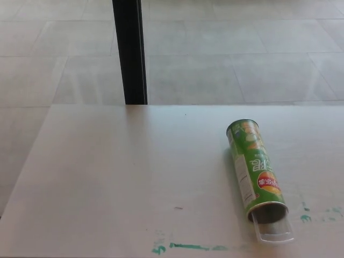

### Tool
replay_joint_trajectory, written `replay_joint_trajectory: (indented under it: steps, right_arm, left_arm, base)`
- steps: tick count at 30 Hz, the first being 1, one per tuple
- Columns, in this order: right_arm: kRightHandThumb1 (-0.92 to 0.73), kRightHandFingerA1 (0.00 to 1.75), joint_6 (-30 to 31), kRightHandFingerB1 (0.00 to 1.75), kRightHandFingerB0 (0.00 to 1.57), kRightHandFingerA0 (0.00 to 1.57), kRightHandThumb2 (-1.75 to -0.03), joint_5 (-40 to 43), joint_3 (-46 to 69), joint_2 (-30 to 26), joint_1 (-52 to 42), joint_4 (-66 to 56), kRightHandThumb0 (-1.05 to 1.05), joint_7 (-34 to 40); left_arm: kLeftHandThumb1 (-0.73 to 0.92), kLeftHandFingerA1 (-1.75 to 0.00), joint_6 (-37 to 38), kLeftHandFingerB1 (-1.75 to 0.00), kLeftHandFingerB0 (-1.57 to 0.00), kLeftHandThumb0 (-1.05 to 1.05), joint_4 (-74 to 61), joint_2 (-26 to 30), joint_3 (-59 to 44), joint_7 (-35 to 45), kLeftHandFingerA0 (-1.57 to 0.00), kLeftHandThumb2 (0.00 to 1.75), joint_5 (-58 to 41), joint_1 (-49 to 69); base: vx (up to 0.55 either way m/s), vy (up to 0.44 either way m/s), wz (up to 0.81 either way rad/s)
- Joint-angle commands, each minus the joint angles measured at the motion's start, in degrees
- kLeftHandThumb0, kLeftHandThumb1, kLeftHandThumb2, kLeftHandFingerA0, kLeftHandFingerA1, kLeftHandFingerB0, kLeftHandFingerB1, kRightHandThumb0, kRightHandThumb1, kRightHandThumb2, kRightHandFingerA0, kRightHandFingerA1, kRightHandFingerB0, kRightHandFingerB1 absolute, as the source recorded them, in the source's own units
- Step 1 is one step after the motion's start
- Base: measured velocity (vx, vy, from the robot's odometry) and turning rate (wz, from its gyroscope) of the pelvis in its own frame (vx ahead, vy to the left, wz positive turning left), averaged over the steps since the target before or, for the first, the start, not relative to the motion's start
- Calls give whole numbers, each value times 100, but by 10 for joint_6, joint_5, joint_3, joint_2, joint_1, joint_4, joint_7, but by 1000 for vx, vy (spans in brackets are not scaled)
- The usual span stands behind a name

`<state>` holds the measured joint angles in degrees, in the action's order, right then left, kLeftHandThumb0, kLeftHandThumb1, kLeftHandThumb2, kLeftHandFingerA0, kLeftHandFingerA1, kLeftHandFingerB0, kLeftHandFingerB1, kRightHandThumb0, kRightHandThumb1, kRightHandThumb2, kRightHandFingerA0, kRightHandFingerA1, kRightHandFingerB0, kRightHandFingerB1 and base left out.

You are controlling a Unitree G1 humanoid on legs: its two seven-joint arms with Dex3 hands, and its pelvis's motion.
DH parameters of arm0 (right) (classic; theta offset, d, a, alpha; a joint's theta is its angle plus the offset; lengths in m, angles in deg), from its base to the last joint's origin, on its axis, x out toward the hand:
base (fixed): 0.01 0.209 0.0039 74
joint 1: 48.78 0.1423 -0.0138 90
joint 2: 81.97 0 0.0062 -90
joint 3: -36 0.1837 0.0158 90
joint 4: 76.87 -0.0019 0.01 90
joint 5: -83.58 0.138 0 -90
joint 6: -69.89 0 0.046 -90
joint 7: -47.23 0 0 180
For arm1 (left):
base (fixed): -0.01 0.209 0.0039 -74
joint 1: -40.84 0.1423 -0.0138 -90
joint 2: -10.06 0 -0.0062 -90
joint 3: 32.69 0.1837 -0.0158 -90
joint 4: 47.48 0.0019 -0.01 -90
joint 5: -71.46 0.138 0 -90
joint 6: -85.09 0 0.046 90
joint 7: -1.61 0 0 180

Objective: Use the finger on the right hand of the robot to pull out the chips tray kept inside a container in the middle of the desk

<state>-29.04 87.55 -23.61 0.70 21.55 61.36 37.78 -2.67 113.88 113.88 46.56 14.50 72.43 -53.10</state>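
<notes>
Lying on its side on the pale surface (118, 177), the green cardboard chips tube (253, 167) shows its clear plastic tray (274, 230) barely protruding, with neither hand in view, so finger states cannot be told and nearly all the pulling appears left.

Pale tiled floor (242, 59), black post (129, 51) (upright) behind white desk (118, 177)

One green chip can (254, 170), lower right; one clear tray (274, 231) protruding from it; one desk (118, 177); one black post (129, 51), upper left.

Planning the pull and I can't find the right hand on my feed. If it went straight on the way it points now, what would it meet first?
Cannot say: neither hand is in view, so no heading shows. Only the green chips can and its clear tray show.
</notes>
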Motion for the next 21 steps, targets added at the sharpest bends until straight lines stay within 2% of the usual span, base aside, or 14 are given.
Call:
replay_joint_trajectory:
  steps: [1, 4, 5, 7, 9, 11, 12, 14, 16, 17, 18, 19, 21]
  right_arm:
    - [-65, 65, -17, 41, 38, 75, -59, 45, 40, -31, -7, -25, -18, 0]
    - [-65, 68, 1, 39, 37, 74, -59, 67, 72, -34, 1, -53, -15, 12]
    - [-64, 79, -6, 39, 30, 77, -60, 81, 92, -34, 12, -68, -13, 22]
    - [-64, 79, -5, 39, 30, 77, -60, 85, 104, -31, 17, -79, -13, 25]
    - [-64, 82, 13, 34, 23, 73, -59, 118, 136, -27, 24, -174, -12, 26]
    - [-64, 67, -2, 34, 24, 75, -59, 99, 141, -34, 31, -211, -16, 46]
    - [-65, 67, -24, 34, 24, 78, -60, 96, 143, -37, 34, -229, -15, 38]
    - [-61, 67, 13, 31, 24, 74, -58, 114, 150, -30, 33, -319, -17, 38]
    - [-61, 70, 10, 33, 24, 76, -59, 125, 153, -27, 40, -359, -16, 32]
    - [-60, 74, 24, 32, 24, 78, -59, 126, 150, -24, 39, -413, -19, 38]
    - [-44, 83, 40, 48, 9, 76, -90, 138, 146, -20, 37, -466, -12, 35]
    - [-62, 75, 47, 31, 24, 79, -59, 136, 141, -20, 35, -507, -16, 36]
    - [-61, 77, 39, 31, 26, 81, -58, 122, 126, -19, 41, -553, -14, 36]
  left_arm:
    - [72, -67, 7, -57, -55, -48, 13, 11, -11, 26, -58, 61, -12, -5]
    - [71, -68, 3, -59, -56, -48, 13, 10, -16, 26, -59, 61, -13, -6]
    - [72, -65, 5, -57, -58, -48, 18, 10, -14, 24, -60, 61, -8, -8]
    - [72, -65, 7, -57, -58, -48, 21, 11, -13, 23, -60, 61, -6, -9]
    - [71, -65, 10, -58, -61, -49, 21, 11, -13, 24, -60, 61, -5, -9]
    - [71, -64, 9, -55, -58, -48, 21, 12, -11, 25, -59, 61, -3, -12]
    - [72, -65, 13, -55, -57, -49, 18, 12, -12, 28, -58, 61, -4, -9]
    - [72, -64, 6, -55, -56, -48, 17, 12, -13, 26, -59, 61, -6, -12]
    - [72, -65, 7, -56, -56, -48, 16, 12, -11, 25, -58, 61, -4, -11]
    - [71, -65, 6, -71, -66, -48, 16, 13, -11, 25, -58, 61, -3, -11]
    - [72, -64, 9, -62, -60, -49, 18, 13, -8, 25, -58, 61, 0, -11]
    - [71, -65, 11, -57, -58, -49, 19, 13, -8, 22, -61, 61, 1, -11]
    - [72, -65, 10, -56, -58, -49, 20, 12, -10, 20, -59, 61, -1, -11]
  base:
    - [0, 0, 0]
    - [0, 0, 0]
    - [0, 0, 0]
    - [0, 0, 0]
    - [0, 0, 0]
    - [0, 0, 0]
    - [0, 0, 0]
    - [0, 0, 0]
    - [0, 0, 0]
    - [0, 0, 0]
    - [0, 0, 0]
    - [0, 0, 0]
    - [0, 0, 0]
